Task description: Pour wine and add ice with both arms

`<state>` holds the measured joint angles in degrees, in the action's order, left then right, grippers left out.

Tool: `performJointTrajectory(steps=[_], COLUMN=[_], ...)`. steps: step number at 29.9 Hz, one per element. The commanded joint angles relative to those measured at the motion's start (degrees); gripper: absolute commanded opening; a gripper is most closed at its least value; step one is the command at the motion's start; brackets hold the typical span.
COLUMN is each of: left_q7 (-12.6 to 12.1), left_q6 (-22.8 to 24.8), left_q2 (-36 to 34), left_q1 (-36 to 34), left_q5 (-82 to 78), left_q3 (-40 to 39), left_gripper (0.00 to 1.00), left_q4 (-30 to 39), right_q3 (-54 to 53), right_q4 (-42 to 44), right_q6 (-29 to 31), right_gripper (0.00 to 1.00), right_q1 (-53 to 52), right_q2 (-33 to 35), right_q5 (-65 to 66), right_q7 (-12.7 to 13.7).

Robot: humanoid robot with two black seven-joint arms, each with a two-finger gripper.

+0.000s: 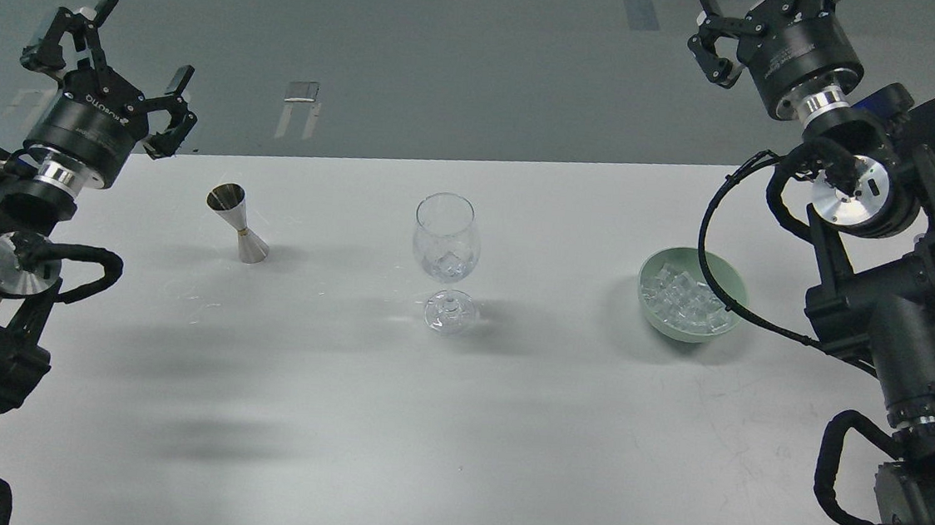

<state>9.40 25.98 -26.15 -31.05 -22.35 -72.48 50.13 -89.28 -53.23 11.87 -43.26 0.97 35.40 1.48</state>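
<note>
Both hands spread open, holding nothing: left hand (pixel 108 59), right hand (pixel 723 41). Ice (pixel 686 300) right of wine glass (pixel 446 240), probably slick, so pinch flat faces. Jigger (pixel 238 222) left, likely rigid; grab at waist.

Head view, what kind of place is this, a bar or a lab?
Most likely a robotics lab or test room, not a bar: a plain white table, bare grey floor, and only a jigger, wine glass and bowl of ice.

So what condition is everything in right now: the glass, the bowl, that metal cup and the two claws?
Wine glass: upright, an ice cube inside.
Green bowl: upright, holding ice.
Metal jigger: standing, free.
Left gripper: open, empty, raised.
Right gripper: raised, empty, fingers look spread.
</note>
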Motion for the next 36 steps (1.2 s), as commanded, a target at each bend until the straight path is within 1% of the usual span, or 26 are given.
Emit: performJointTrajectory(steps=[1,6,11,13,14,16,17,19,22,27,30,34,36], left_q7=[0.09,-0.18,-0.09,-0.09,-0.09,0.09,0.09,0.18,0.18,0.18,0.35,2.72,3.34], left_q6=[-0.05,-0.4,0.12,0.22,0.13,-0.31,-0.57,-0.58,-0.58,-0.66,-1.63,-1.98,-1.98], left_q2=[-0.13,-0.48,0.22,0.31,0.39,1.18,2.32,3.99,5.49,6.72,9.09,11.64,12.26], left_q1=[-0.06,-1.82,-6.2,-7.18,-8.23,-10.51,-12.18,-15.07,-17.81,-18.69,-20.8,-23.09,-23.18], left_q5=[0.03,-0.24,-1.2,-1.2,-1.2,-0.94,-0.85,-0.85,-0.76,-0.76,-0.76,-1.03,-1.03], left_q3=[0.06,0.5,0.67,1.73,3.91,7.43,8.66,9.37,9.46,9.46,9.46,9.64,9.64], left_gripper=[0.98,0.98,0.98,0.98,0.98,0.98,0.98,0.98,0.98,0.98,0.98,0.98,0.98], left_q4=[-0.12,-1.26,-7.76,-8.47,-8.56,-9.35,-11.09,-14.69,-18.04,-18.58,-20.07,-22.88,-23.24], right_q3=[-0.81,-1.78,-1.78,-1.87,-1.95,-2.04,-2.04,-2.04,-2.04,-2.04,-2.04,-2.04,-2.13], right_q4=[1.99,3.93,5.5,5.95,6.03,6.21,6.73,7.35,7.35,7.35,7.35,7.27,7.27], right_q6=[0.17,1.05,1.13,1.14,1.14,1.14,1.14,1.14,1.14,1.22,1.22,1.48,1.93], right_gripper=[1.0,1.0,1.0,1.0,1.0,1.0,1.0,1.0,1.0,1.0,1.0,1.0,1.0], right_q1=[0.11,0.11,-0.68,-0.86,-1.2,-1.91,-2.43,-3.22,-3.4,-3.93,-3.93,-4.02,-4.46], right_q2=[-0.7,-0.97,-0.97,-0.97,-0.97,-0.97,-0.97,-0.97,-0.97,-0.97,-0.97,-0.97,-0.97], right_q5=[-0.77,-3.41,-3.5,-3.59,-3.59,-3.5,-3.59,-3.59,-3.5,-3.59,-3.59,-3.59,-3.59], right_q7=[-0.07,-0.16,-0.16,-0.16,-0.16,-0.16,-0.25,-0.25,-0.25,-0.25,-0.25,-0.25,-0.25])
